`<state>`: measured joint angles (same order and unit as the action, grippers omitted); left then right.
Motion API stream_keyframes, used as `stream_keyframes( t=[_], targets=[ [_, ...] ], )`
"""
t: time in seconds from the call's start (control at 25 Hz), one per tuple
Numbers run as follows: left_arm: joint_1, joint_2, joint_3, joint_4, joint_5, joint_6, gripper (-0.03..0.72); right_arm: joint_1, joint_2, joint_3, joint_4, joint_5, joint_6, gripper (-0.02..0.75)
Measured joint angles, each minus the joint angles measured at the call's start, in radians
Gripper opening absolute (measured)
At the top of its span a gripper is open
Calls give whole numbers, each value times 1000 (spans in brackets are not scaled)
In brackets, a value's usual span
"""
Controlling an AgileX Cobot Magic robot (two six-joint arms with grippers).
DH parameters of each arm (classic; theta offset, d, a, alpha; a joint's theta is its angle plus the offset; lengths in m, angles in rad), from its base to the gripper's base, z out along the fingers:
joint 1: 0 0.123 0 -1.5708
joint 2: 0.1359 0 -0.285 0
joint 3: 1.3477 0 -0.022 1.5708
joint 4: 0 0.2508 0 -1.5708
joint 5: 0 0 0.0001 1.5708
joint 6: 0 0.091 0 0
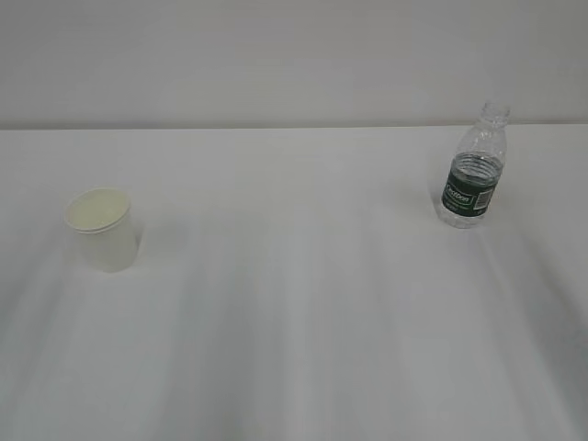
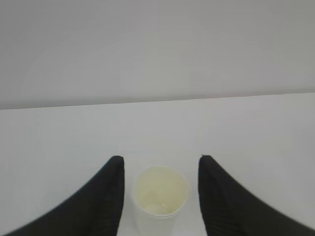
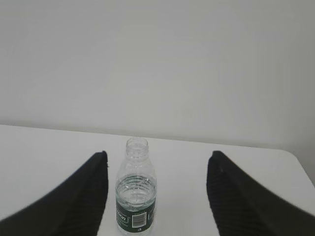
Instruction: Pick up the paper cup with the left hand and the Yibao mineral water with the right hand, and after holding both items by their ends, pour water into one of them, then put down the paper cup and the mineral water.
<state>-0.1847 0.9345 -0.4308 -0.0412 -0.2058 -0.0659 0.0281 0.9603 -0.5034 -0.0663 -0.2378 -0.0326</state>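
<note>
Left hand (image 2: 160, 167) jaws apart astride paper cup (image 2: 160, 195); right hand (image 3: 156, 162) likewise, Yibao mineral water (image 3: 135, 191).

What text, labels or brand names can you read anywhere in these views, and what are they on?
Yibao mineral water, green label band: white lettering, too blurred to read in the exterior view.
Same label in the right wrist view: a white printed patch, too small to read.
Paper cup: plain white, no print visible.
Nothing else carries text.
</note>
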Motion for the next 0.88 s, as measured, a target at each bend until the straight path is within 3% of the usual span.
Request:
stream_keyframes(
  t=[0.28, 0.56, 0.88],
  targets=[
    [-32, 26, 2, 0, -53, -2, 350, 0, 4, 75, -2, -31, 18, 480],
    [-32, 26, 87, -10, -134, -40, 349, 0, 4, 182, -4, -112, 63, 480],
    [-32, 26, 162, 32, -210, -53, 349, 0, 47, 192, -10, -158, 67, 480]
  ],
)
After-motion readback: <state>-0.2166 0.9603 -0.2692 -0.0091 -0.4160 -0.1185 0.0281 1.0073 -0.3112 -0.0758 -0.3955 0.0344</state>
